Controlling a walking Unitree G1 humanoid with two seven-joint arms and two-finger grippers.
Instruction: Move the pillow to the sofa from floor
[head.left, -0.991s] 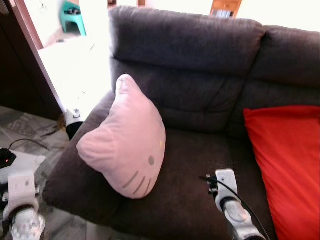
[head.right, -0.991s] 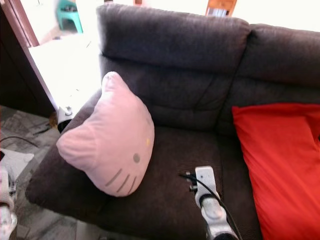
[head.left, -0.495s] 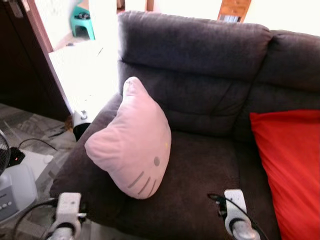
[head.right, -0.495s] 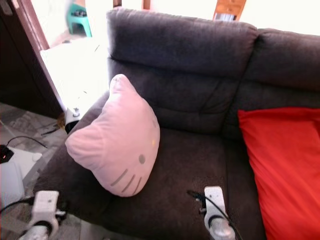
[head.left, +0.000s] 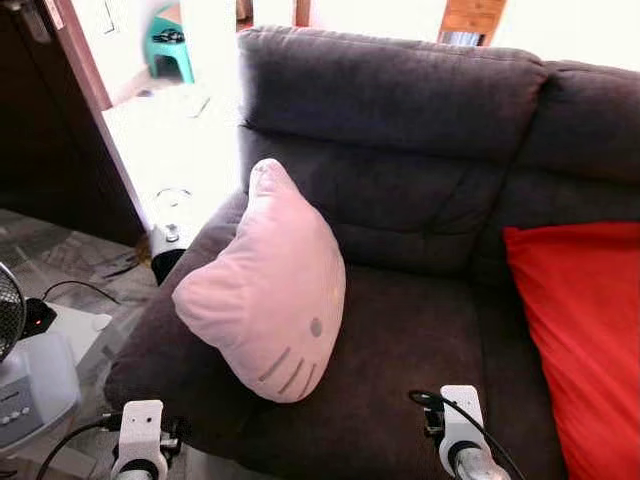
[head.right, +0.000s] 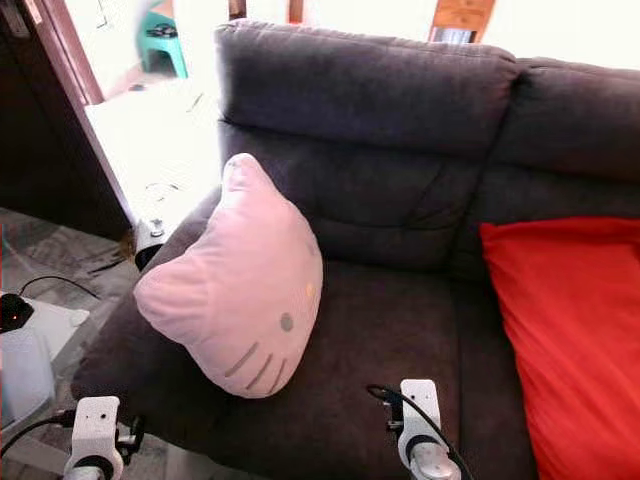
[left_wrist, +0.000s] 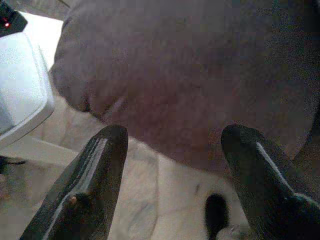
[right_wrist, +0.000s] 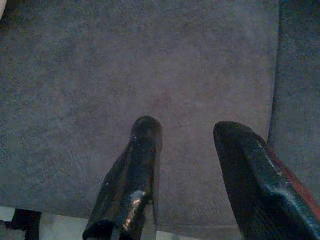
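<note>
Pillow is propped on the sofa, beyond both empty, spread end effectors, nearer the left than the right.

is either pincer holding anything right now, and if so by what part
Nothing is held. The left pincer and the right pincer both stand open and empty at the sofa's front edge; the pink pillow rests free on the seat.
</note>
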